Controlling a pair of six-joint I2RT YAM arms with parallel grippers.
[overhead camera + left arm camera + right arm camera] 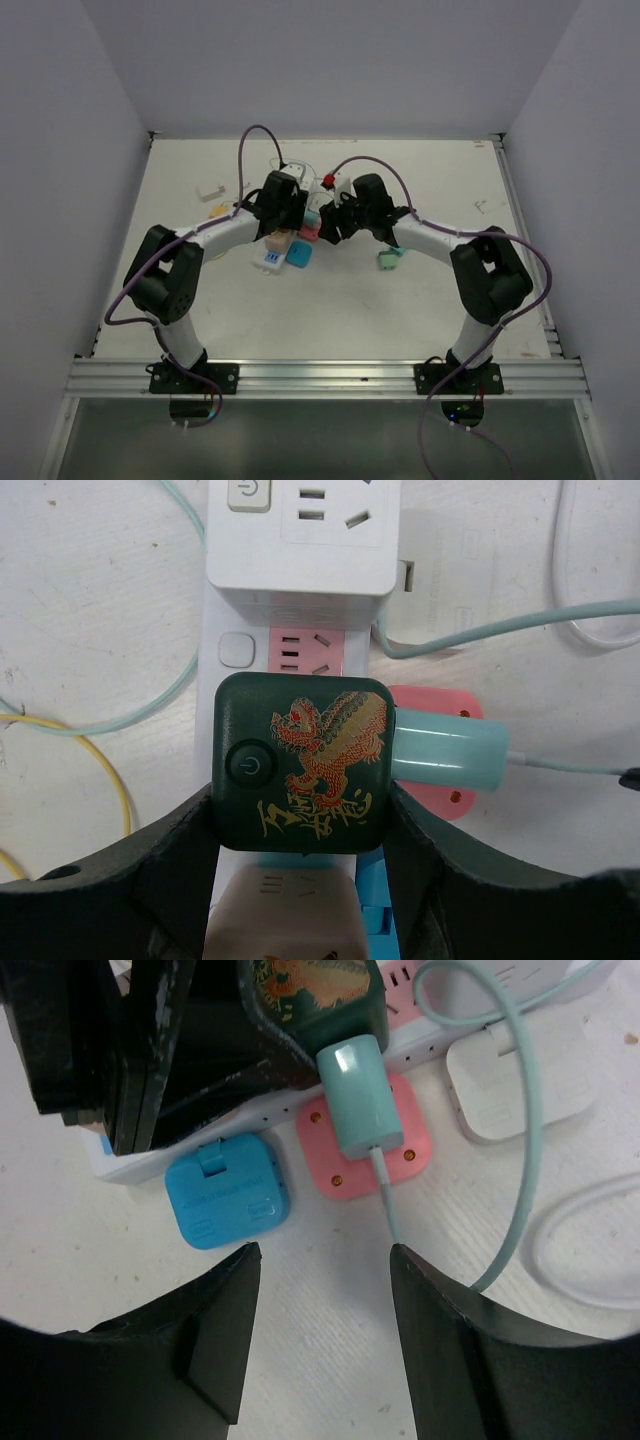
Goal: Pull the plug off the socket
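Observation:
The socket is a long white power strip (pixel 305 650) with pastel outlets, also seen in the right wrist view (pixel 440 1045). A dark green cube adapter (pixel 300 760) with a gold and red dragon sits on it. A teal plug (pixel 450 750) with a teal cable is pushed into the cube's right side; it also shows in the right wrist view (pixel 352 1095). My left gripper (pixel 300 800) is shut on the green cube, one finger on each side. My right gripper (pixel 325 1255) is open and empty over bare table, just short of the teal plug. Both grippers meet at the strip in the top view (pixel 300 225).
A white cube adapter (pixel 300 530) and a beige cube (pixel 285 915) also sit on the strip. A flat blue adapter (pixel 225 1195), a flat pink one (pixel 365 1150) and a white adapter (pixel 510 1090) lie beside it. Yellow cable (pixel 100 770) and white cord (pixel 590 1260) loop nearby.

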